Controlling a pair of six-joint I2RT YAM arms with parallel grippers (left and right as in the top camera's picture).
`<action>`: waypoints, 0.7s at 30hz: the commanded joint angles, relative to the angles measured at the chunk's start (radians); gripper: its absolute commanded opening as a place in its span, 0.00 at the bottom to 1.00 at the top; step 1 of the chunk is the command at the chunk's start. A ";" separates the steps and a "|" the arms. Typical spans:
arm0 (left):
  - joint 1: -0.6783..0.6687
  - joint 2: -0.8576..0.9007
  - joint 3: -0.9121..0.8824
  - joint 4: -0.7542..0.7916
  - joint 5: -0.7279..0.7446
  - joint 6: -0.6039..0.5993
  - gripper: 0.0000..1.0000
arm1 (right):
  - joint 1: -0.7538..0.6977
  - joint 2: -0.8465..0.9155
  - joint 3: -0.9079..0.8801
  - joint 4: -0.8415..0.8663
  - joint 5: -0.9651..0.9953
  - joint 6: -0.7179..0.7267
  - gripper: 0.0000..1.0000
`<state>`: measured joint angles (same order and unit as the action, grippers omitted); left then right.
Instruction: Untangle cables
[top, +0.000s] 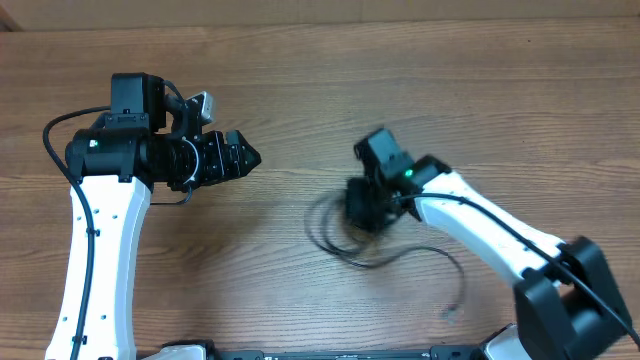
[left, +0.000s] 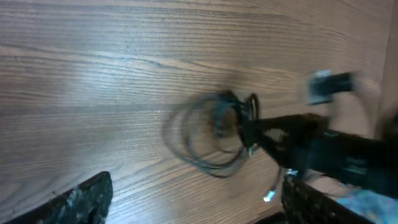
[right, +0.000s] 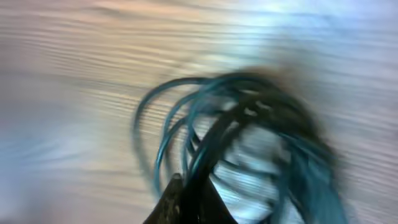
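Observation:
The cables (top: 333, 236) are thin black cords hanging in a tangled coil over the wooden table right of centre. One strand trails right to a small plug tip (top: 453, 312). My right gripper (top: 364, 216) is holding the coil up off the table. In the blurred right wrist view its fingers (right: 188, 190) are pressed together on a strand of the cables (right: 180, 118). My left gripper (top: 248, 156) is open and empty, well left of the coil and above the table. In the left wrist view (left: 199, 208) the cables (left: 202, 134) and the plug tip (left: 268, 197) lie ahead of the left gripper.
The right arm's white link (top: 490, 235) reaches from the lower right corner toward the coil. The left arm's white link (top: 100, 260) stands along the left side. Bare wood table (top: 330, 80) lies around the coil.

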<state>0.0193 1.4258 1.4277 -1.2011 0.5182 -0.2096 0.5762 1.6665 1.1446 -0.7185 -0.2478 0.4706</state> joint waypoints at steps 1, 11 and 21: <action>-0.008 0.010 0.014 -0.011 0.020 0.055 0.94 | -0.002 -0.127 0.145 -0.015 -0.267 -0.154 0.04; -0.066 0.010 0.010 -0.068 0.204 0.423 0.87 | -0.002 -0.255 0.163 -0.010 -0.378 -0.151 0.04; -0.181 0.019 -0.002 0.001 0.148 0.359 0.74 | -0.004 -0.267 0.163 0.037 -0.510 -0.189 0.04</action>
<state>-0.1272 1.4296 1.4277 -1.2030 0.6918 0.1459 0.5762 1.4311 1.2957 -0.7116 -0.6559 0.3210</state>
